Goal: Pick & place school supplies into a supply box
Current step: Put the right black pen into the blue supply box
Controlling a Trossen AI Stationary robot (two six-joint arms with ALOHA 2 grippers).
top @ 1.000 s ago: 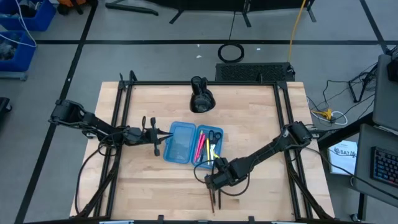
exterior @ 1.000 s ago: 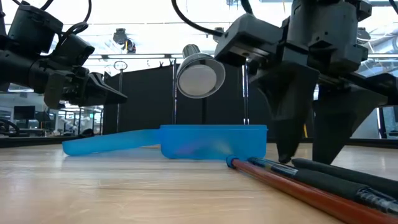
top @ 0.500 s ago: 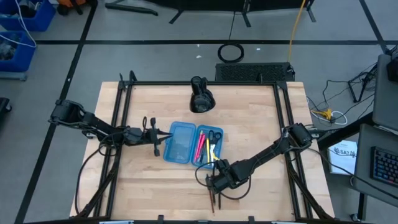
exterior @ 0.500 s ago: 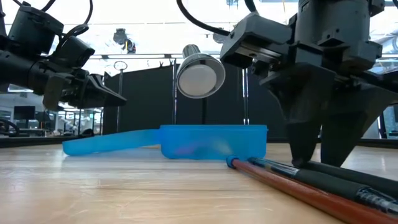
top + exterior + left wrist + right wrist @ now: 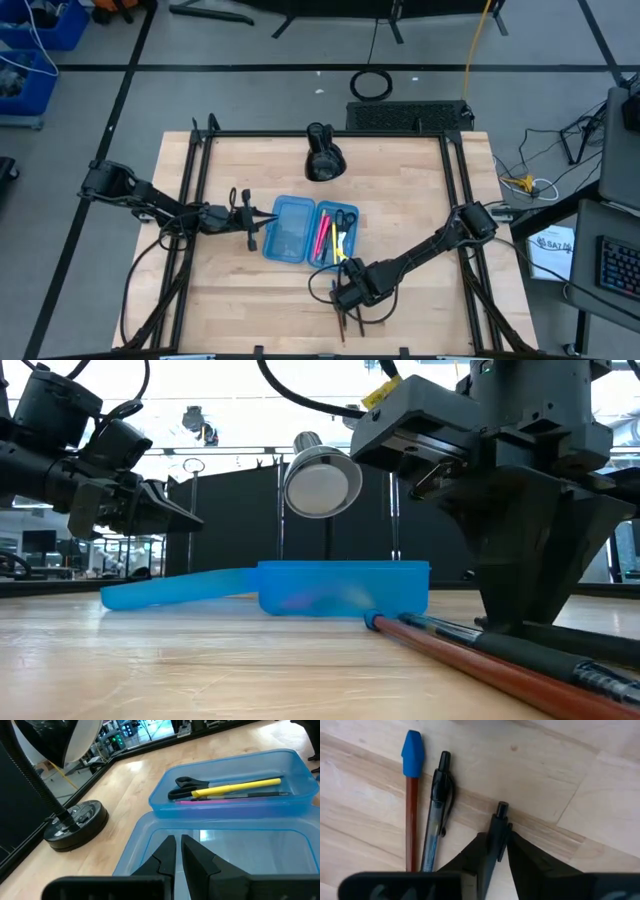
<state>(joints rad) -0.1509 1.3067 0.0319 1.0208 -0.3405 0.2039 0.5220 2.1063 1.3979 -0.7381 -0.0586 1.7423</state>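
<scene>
Scanning L to R, risks as I judge them:

L gripper [image 5: 256,222]: hovers over table just beside open lid half of supply box [image 5: 290,230]; fingers [image 5: 167,856] pinched narrow, holding nothing. Idle arm. Risk: if it drifts fwd it nudges the lid and shifts the box under the other arm's drop.

Supply box: translucent blue, both halves lying open mid-table; R half already has scissors [image 5: 187,787], yellow pen [image 5: 240,787], pink pen [image 5: 324,238]. Risk: tray is light plastic, prob slides if bumped; contents side by side across its width, so a pen dropped across them could roll out over the rim.

Lamp [image 5: 323,155]: black, behind box at far side of table, well apart. Low risk, only if a lift swings wide.

R gripper [image 5: 347,297]: down at table near front edge, just in front of box; jaws narrow, one on each side of black pen [image 5: 496,832], touching or nearly so. Risk: grip sits near pen's end, not its middle – pen may pivot or droop on lift, slip out.

Neighbours: clear-barrel pen [image 5: 436,817] and red pencil w/ blue cap [image 5: 411,800] lie just beside the gripped one. Risk: fingertips scrape table or drag the clear pen along; it could roll toward front edge.
</scene>
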